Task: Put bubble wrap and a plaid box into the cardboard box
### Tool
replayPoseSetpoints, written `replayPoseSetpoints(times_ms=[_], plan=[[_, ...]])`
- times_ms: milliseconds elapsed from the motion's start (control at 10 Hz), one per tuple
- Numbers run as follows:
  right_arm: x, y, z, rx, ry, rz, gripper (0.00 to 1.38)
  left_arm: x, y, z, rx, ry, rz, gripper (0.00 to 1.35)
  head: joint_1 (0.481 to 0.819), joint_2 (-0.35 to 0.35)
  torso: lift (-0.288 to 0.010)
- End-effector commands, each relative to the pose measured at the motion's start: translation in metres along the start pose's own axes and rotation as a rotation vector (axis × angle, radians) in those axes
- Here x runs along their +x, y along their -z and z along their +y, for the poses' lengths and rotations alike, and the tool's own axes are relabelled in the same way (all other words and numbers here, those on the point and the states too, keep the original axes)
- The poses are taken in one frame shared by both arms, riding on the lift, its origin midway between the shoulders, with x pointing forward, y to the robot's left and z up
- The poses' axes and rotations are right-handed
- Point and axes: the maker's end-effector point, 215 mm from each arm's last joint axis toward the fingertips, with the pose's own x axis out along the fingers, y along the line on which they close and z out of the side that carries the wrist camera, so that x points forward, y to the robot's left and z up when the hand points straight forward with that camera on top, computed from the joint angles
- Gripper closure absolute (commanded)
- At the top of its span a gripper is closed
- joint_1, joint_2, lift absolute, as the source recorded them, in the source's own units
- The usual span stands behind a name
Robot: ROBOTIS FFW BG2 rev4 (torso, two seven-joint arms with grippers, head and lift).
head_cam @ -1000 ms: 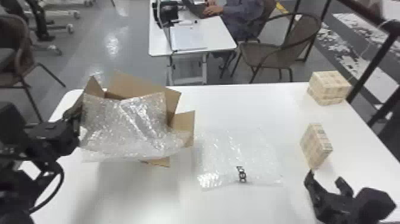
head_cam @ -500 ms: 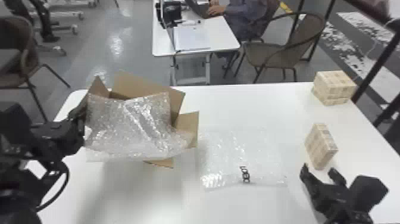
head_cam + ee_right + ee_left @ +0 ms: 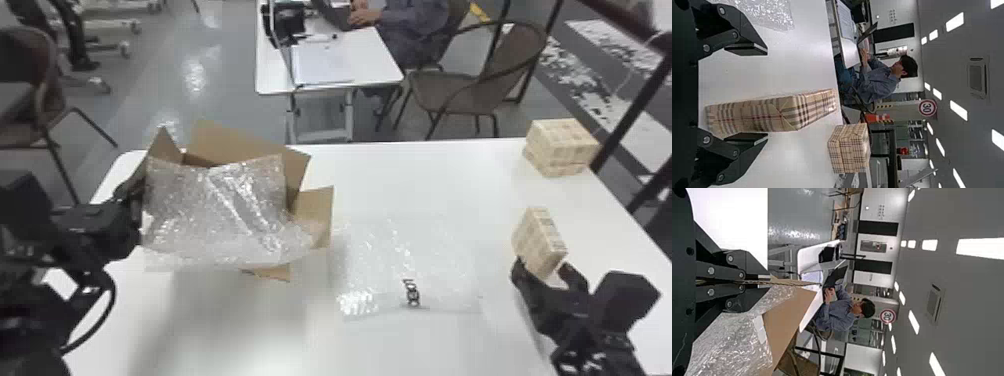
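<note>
Bubble wrap (image 3: 215, 215) lies over the opening of the cardboard box (image 3: 312, 210) and drapes down its near side. At that box's left edge is my left gripper (image 3: 137, 200); in the left wrist view my left gripper (image 3: 756, 282) is shut on a cardboard flap (image 3: 789, 283). My right gripper (image 3: 547, 272) is open around the near end of an upright plaid box (image 3: 540, 240). In the right wrist view the plaid box (image 3: 762, 115) stands between the spread fingers of my right gripper (image 3: 766, 94), closer to one finger, with a gap to the other.
A flat second sheet of bubble wrap (image 3: 410, 265) lies mid-table, between the cardboard box and the right arm. More plaid boxes (image 3: 560, 147) are stacked at the table's back right corner. Beyond the table (image 3: 425, 170) stand a desk and chairs.
My right gripper has moved forward, so its fingers now reach the near end of the upright plaid box. The view has shifted slightly; the left gripper keeps its place at the cardboard box.
</note>
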Motion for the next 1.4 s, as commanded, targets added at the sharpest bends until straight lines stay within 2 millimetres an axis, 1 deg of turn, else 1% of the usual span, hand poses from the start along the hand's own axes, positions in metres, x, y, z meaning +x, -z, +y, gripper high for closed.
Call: replayPoseSetpoints(times_ms=[0,100,400,500,600,700,800,900,1000,1300], plan=[[0.005,-0.007,-0.010,-0.014,0.017,-0.005,0.49,0.000,0.001,0.000,0.000,-0.001,0.002,1.23,0.695,0.013,-0.108],[0.009,-0.012,-0.012,-0.021,0.024,-0.013,0.49,0.000,0.000,0.000,0.000,0.000,0.001,1.23,0.695,0.005,-0.108],[0.020,-0.016,-0.020,-0.024,0.041,-0.016,0.48,0.000,0.001,0.000,0.000,0.000,0.002,1.23,0.695,-0.008,-0.108],[0.024,-0.015,-0.021,-0.024,0.041,-0.013,0.48,0.000,0.002,0.000,-0.002,0.002,0.002,1.23,0.695,-0.010,-0.108],[0.027,-0.008,-0.021,-0.021,0.034,0.000,0.48,-0.001,0.002,0.000,-0.003,0.001,0.002,1.23,0.695,-0.013,-0.108],[0.032,-0.007,-0.017,-0.022,0.015,0.003,0.49,-0.002,0.002,0.000,-0.005,0.001,0.001,1.23,0.695,-0.014,-0.108],[0.035,-0.006,-0.014,-0.027,0.002,0.007,0.61,-0.002,0.003,0.001,-0.006,0.000,0.001,1.23,0.695,-0.010,-0.108],[0.037,-0.006,-0.010,-0.024,-0.014,0.006,0.81,-0.001,0.002,-0.001,-0.006,0.002,-0.001,1.23,0.695,-0.007,-0.108],[0.036,-0.011,-0.008,-0.020,-0.020,-0.008,0.90,-0.001,0.001,0.000,-0.005,0.001,-0.003,1.23,0.695,-0.005,-0.108],[0.028,-0.022,-0.001,0.004,-0.025,-0.039,0.90,-0.001,0.002,0.000,-0.004,0.001,-0.002,1.23,0.695,0.002,-0.108]])
